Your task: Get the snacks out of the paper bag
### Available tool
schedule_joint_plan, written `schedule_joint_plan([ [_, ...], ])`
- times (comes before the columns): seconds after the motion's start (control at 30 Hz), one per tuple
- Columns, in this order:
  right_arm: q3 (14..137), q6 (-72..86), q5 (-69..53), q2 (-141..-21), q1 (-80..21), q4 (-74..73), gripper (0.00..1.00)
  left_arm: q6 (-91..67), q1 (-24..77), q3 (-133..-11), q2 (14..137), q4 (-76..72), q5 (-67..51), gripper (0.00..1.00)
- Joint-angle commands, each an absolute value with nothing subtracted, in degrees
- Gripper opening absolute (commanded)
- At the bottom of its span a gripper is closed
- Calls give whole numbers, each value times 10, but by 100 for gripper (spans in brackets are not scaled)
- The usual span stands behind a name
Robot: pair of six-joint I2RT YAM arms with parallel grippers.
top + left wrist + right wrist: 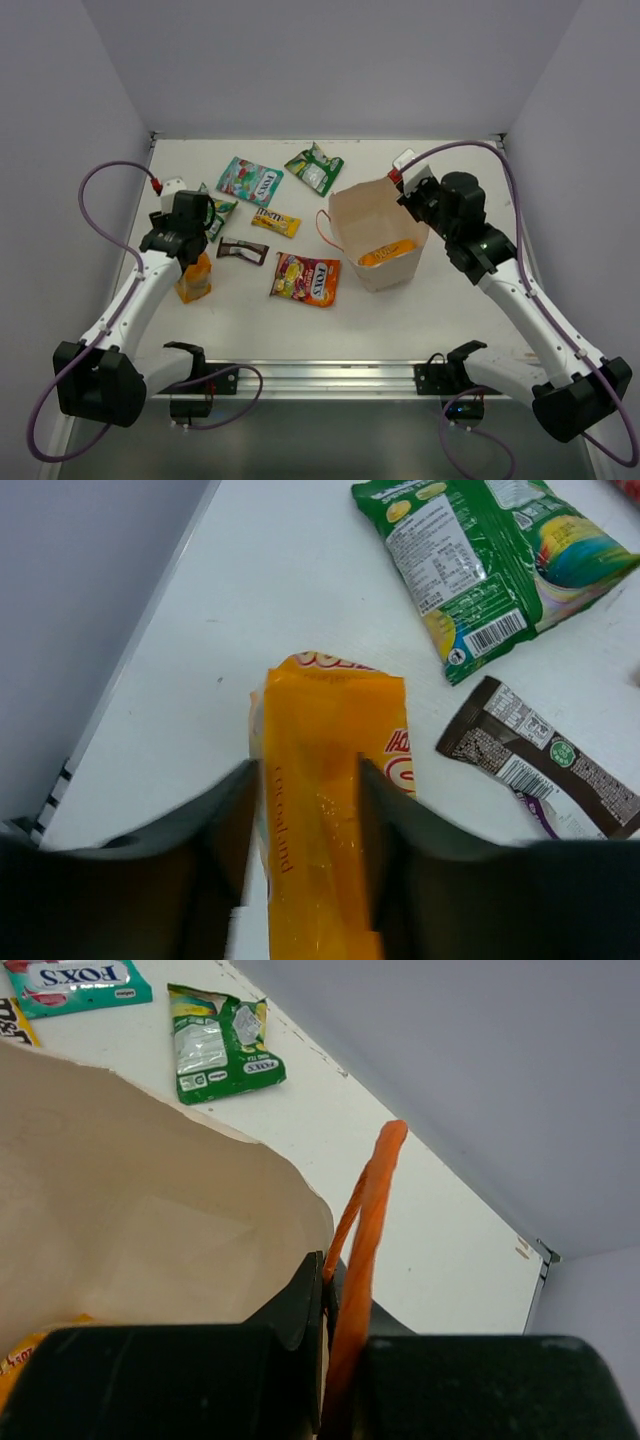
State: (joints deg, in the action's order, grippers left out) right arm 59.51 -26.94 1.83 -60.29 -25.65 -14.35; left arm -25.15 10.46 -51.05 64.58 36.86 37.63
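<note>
Left jaws: parted, one finger either side of an orange bag (320, 840) that lies on the bench (450, 320) near its left edge. Just behind it lies a green-white pouch (221, 213). Rightward lie a dark brown bar (243, 250), a teal pouch (249, 181), a yellow bar (275, 222), an orange-yellow candy pouch (306, 278) and a second green pouch (314, 168). Right of centre is the paper bag (372, 222), mouth open, with an orange packet (388, 252) inside. Right jaws: closed on the bag's rim, beside its string handle (365, 1230).

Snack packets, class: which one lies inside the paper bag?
The orange packet in the open paper bag; all others, including the orange one at the left gripper, are outside it.
</note>
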Motion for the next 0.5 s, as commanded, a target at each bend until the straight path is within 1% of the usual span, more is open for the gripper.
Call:
schedule_joint_plan([
  [0.0,655,-287,4,-595,-256,-119,0,-269,98,-540,632,308,314,72],
  [0.03,660,-290,4,-596,-256,-122,0,-251,98,-546,623,290,286,82],
  [0.07,670,-296,4,-599,-256,-126,0,-239,99,-556,601,277,256,90],
  [0.1,673,-299,0,-599,-256,-126,0,-230,99,-562,587,262,222,91],
  [0.13,677,-302,-12,-600,-256,-126,0,-217,100,-568,578,237,154,93],
  [0.17,685,-311,-23,-600,-256,-126,0,-212,103,-583,564,227,119,93],
  [0.2,689,-316,-25,-603,-256,-125,0,-206,107,-591,562,210,47,94],
  [0.23,693,-328,-29,-603,-256,-126,0,-193,115,-602,561,207,15,94],
  [0.3,704,-341,-38,-606,-257,-124,0,-182,164,-637,569,203,-25,94],
  [0.33,706,-354,-40,-607,-256,-120,0,-171,190,-659,571,202,-22,94],
  [0.37,711,-360,-47,-610,-256,-120,0,-165,241,-667,576,200,-16,93],
  [0.47,728,-381,-61,-624,-257,-132,0,-168,306,-674,578,166,-24,93],
])
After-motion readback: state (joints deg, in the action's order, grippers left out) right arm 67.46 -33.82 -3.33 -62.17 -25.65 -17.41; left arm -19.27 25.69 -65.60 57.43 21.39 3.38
